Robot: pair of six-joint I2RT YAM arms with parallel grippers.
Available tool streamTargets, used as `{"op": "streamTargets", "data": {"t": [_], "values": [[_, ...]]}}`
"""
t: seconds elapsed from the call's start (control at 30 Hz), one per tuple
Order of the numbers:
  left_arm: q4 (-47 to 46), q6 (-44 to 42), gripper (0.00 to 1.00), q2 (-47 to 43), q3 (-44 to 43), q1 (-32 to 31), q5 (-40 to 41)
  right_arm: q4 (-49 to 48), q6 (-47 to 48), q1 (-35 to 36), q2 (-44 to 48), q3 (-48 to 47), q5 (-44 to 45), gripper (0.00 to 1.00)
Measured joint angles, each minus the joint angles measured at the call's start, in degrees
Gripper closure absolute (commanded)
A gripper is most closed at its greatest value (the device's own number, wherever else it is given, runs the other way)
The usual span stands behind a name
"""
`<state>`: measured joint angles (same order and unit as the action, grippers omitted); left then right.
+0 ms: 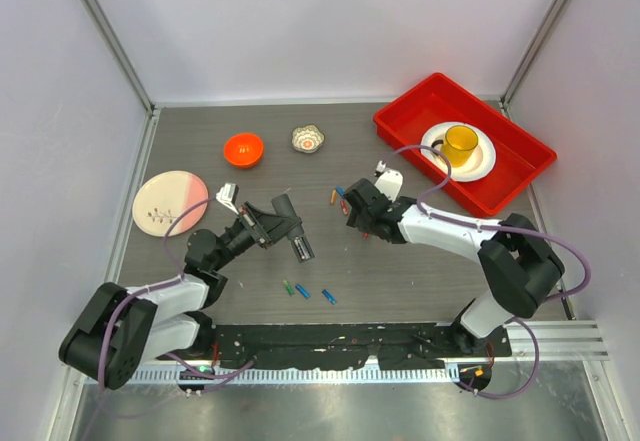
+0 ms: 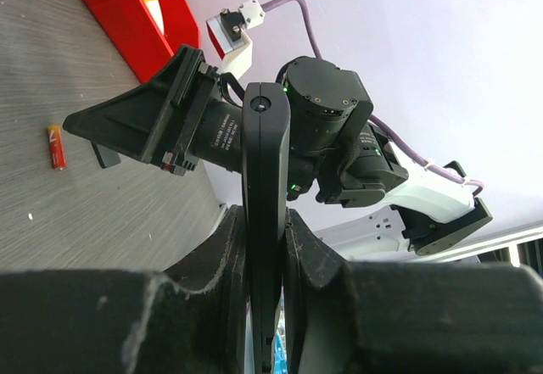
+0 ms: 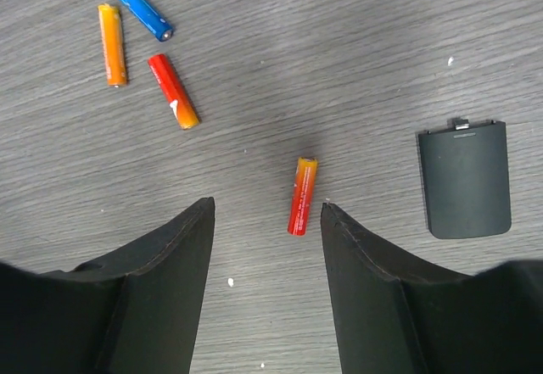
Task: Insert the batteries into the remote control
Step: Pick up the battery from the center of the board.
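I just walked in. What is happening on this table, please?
The left claw is shut on the black remote control. The right claw hangs open over a red and orange battery that lies on the table, and it is not yet gripping it. The battery cover lies beside that battery, and more batteries lie loose nearby.

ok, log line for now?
left gripper: shut on slim black remote control | right gripper: open over red-orange cylindrical battery | dark grey battery cover: off, beside battery

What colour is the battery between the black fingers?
Battery: red with an orange tip, clearest in the right wrist view.
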<state>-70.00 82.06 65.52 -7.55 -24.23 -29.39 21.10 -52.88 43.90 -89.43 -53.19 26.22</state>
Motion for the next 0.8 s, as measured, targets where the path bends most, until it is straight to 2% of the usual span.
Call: {"op": "streamTargets", "data": {"t": [0.33, 0.8], "values": [[-0.04, 0.0, 1.0, 1.49, 0.0, -0.17, 0.04, 0.02, -0.61, 0.0, -3.89, 1.51, -0.98, 0.55], [-0.04, 0.0, 1.0, 1.49, 0.0, -0.2, 0.04, -0.39, 0.02, 0.0, -5.57, 1.27, -1.95, 0.65]]}}
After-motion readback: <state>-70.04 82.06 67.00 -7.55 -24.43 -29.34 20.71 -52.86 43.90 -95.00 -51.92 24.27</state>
